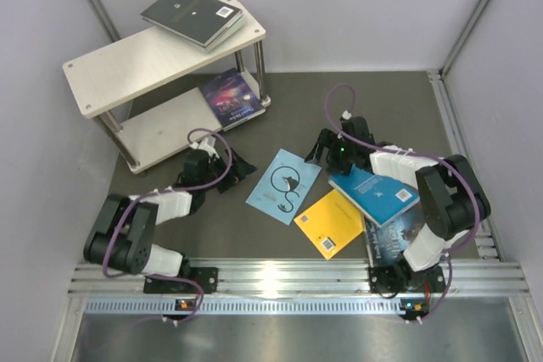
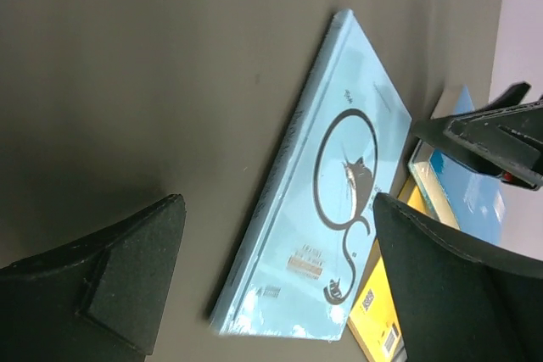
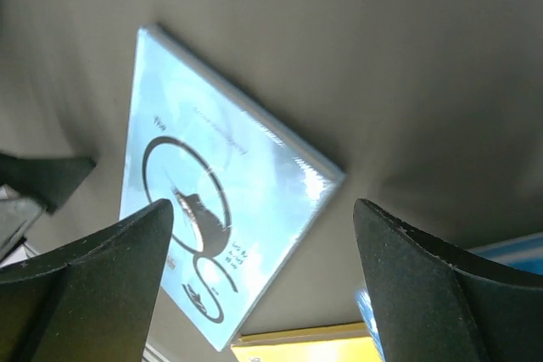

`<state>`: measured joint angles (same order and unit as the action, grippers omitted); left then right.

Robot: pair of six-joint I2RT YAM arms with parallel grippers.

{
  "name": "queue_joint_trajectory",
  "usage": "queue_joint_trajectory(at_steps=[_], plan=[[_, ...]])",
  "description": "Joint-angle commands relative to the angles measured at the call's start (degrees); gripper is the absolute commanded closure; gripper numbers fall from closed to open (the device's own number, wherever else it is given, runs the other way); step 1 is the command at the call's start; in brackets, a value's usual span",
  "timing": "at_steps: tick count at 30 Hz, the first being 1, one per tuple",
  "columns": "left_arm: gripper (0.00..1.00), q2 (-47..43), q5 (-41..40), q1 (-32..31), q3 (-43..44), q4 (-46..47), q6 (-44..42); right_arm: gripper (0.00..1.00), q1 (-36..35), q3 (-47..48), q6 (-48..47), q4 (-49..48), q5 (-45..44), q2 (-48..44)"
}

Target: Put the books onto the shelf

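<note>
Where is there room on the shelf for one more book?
The top board is bare left of the dark book stack. The lower board is bare left of the purple book. It is crowded in the middle of the mat, where the light blue book, yellow book and bright blue book lie.

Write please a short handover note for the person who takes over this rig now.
Left pincer: open, empty, low beside the light blue swirl book.
Right pincer: open, empty, aimed at the same book from the other side.
Done: stack of two dark books on the top board of the shelf; purple galaxy book on the lower board.
To do: light blue swirl book, yellow book, bright blue book lying on the dark blue book, all on the table.
</note>
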<state>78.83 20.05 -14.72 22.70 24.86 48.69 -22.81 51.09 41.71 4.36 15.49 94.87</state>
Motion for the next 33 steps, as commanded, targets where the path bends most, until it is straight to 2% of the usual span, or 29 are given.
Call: queue_joint_trajectory(at_steps=[1, 6, 8, 15, 18, 19, 21, 22, 25, 26, 29, 30, 33], plan=[[0.04, 6.6, 8.3, 0.0, 5.8, 5.8, -4.6, 0.13, -3.4, -2.1, 0.0, 3.7, -2.2, 1.5], [0.07, 15.1, 19.2, -1.6, 9.9, 5.4, -7.7, 0.13, -6.2, -1.0, 0.7, 4.9, -2.7, 5.3], [0.07, 16.4, 20.5, -3.9, 10.4, 4.3, -8.4, 0.13, -7.4, -0.6, 0.7, 6.4, -3.4, 6.1], [0.07, 21.3, 25.6, -12.2, 8.1, 12.6, -2.0, 0.12, -11.1, -3.1, 1.3, 7.9, -3.2, 6.7], [0.06, 23.9, 27.2, -14.0, 4.8, 24.6, 5.4, 0.12, -12.3, -6.2, 2.1, 6.5, -3.4, 5.9], [0.06, 25.0, 28.4, -14.1, 3.9, 33.6, 7.8, 0.12, -12.5, -7.0, 2.4, 4.9, -3.3, 6.0], [0.08, 28.9, 29.9, -14.1, 2.7, 41.4, 14.4, 0.12, -12.9, -8.7, 3.4, 2.9, -2.1, 7.6], [0.15, 30.2, 30.8, -14.1, 2.6, 46.3, 15.8, 0.12, -13.1, -9.2, 4.1, 1.4, -1.3, 8.1], [0.4, 34.7, 31.9, -14.1, 2.9, 51.4, 20.0, 0.13, -13.5, -10.0, 4.3, 0.1, -1.3, 8.8], [0.64, 36.0, 32.0, -14.1, 2.8, 55.2, 22.0, 0.13, -13.4, -10.0, 4.3, 0.1, -1.7, 8.2], [0.95, 36.2, 31.0, -14.0, 2.0, 57.7, 23.6, 0.13, -13.2, -10.0, 3.2, 1.3, -3.7, 6.5], [1.0, 35.8, 30.7, -14.0, 1.9, 56.1, 23.1, 0.13, -13.1, -9.8, 2.9, 1.7, -4.1, 6.1], [1.0, 32.0, 28.3, -14.0, 1.1, 49.8, 20.0, 0.13, -12.5, -9.2, 1.9, 3.2, -5.3, 4.1]])
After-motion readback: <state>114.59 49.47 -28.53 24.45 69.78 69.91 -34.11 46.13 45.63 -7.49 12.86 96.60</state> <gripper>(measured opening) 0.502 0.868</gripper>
